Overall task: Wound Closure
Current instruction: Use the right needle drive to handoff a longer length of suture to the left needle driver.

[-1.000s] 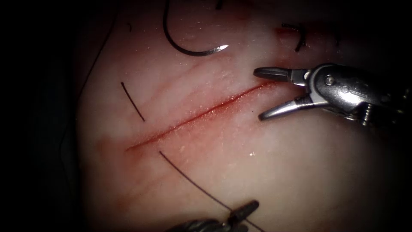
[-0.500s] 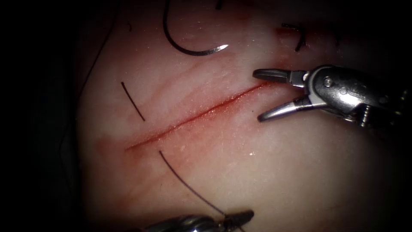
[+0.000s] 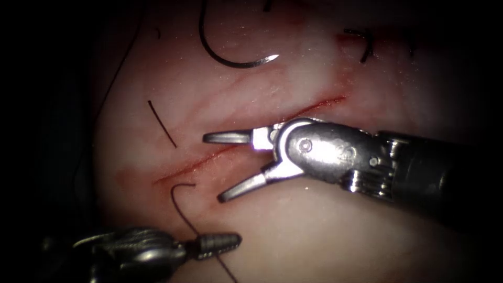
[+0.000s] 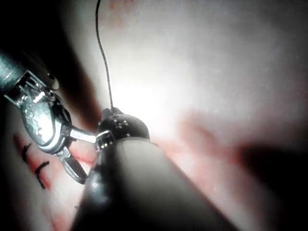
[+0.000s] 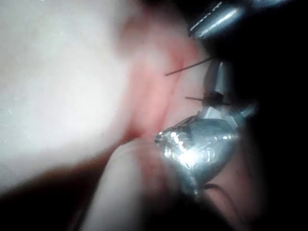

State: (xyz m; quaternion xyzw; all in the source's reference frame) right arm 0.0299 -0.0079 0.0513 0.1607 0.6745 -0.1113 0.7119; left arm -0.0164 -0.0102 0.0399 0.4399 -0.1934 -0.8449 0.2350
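Two claws over the tissue (image 3: 325, 230), one spread and empty, one pinching thread. Right claw (image 3: 217, 166) reaching in from the right, jaws wide apart astride the middle of the cut (image 3: 209, 157), upper jaw on the far side of it, lower jaw on the near side; nothing between them. Seen also in the left wrist view (image 4: 79, 154), spread beside the left tool's dark shaft. Left claw (image 3: 233, 242) low at the near edge, left of centre, jaws pressed together on the thread (image 3: 181, 209). Thread curling up from that grip to a small hook just below the cut's left end, another short run showing above the cut on the left; in the left wrist view a thin dark line (image 4: 103, 57) rising from the jaws. Curved needle (image 3: 225, 58) lying free on the tissue well above the cut, tip pointing right, held by neither claw, not in the tissue. Cut thread ends (image 3: 367, 50) at the upper right. Red fluid (image 3: 131, 178) staining the cut's left end.
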